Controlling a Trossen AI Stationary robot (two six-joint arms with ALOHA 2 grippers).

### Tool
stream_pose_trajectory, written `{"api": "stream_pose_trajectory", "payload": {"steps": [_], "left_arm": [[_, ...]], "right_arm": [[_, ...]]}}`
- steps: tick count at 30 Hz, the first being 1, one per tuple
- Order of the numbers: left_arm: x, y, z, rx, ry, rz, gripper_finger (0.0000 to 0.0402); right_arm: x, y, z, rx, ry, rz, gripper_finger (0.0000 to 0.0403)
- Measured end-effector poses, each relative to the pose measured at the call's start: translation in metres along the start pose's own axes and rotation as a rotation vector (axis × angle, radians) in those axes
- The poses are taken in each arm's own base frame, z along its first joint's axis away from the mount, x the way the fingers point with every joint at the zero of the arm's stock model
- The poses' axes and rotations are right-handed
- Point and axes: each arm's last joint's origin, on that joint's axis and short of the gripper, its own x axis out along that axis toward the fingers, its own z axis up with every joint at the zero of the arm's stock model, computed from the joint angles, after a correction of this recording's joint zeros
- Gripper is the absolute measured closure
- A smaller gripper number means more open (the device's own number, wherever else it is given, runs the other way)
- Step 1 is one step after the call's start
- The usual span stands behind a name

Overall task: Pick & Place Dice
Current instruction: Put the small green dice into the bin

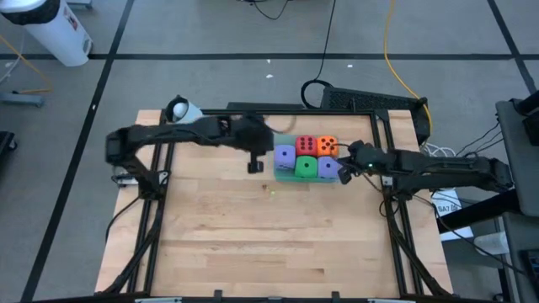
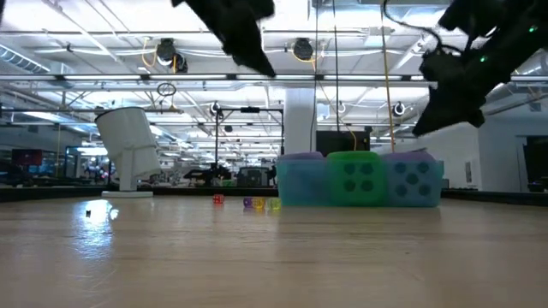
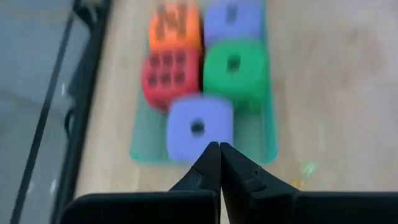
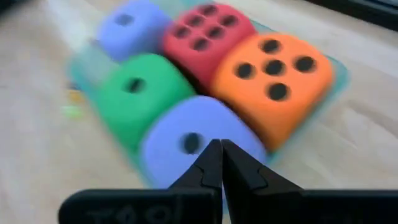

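All five dice sit packed together on the green tray [image 1: 287,175] near the table's [image 1: 253,244] far edge: red die [image 1: 306,145] and orange die [image 1: 328,146] behind, green die [image 1: 306,167] in front between two purple-blue dice [image 1: 285,156]. The low view shows only the front three; red and orange are hidden behind them. The left gripper [image 3: 219,149] hangs just beside the tray, fingers pressed together, holding nothing. The right gripper [image 4: 220,148] hovers at the opposite end, likewise closed and empty. Both wrist views are blurred.
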Motion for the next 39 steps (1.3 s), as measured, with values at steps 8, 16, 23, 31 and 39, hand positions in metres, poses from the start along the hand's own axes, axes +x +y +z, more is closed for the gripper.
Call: {"api": "stream_pose_trajectory", "payload": {"steps": [8, 16, 23, 31, 39], "left_arm": [[-0.063, 0.034, -0.052, -0.109, -0.419, -0.128, 0.04], [-0.097, 0.016, -0.127, -0.102, -0.48, 0.063, 0.04], [-0.113, -0.007, -0.185, -0.183, -0.603, 0.142, 0.04], [-0.114, -0.021, -0.215, -0.256, -0.686, 0.111, 0.0398], [-0.09, -0.031, -0.24, -0.343, -0.671, 0.053, 0.0392]], "right_arm": [[-0.03, -0.002, 0.01, -0.075, -0.23, 0.091, 0.0403], [-0.03, 0.008, 0.026, -0.118, -0.401, 0.123, 0.0403], [0.008, 0.032, 0.017, -0.24, -0.408, 0.116, 0.0403], [0.025, 0.074, 0.003, -0.349, -0.51, 0.114, 0.0403], [0.04, 0.094, 0.001, -0.371, -0.546, 0.097, 0.0403]]}}
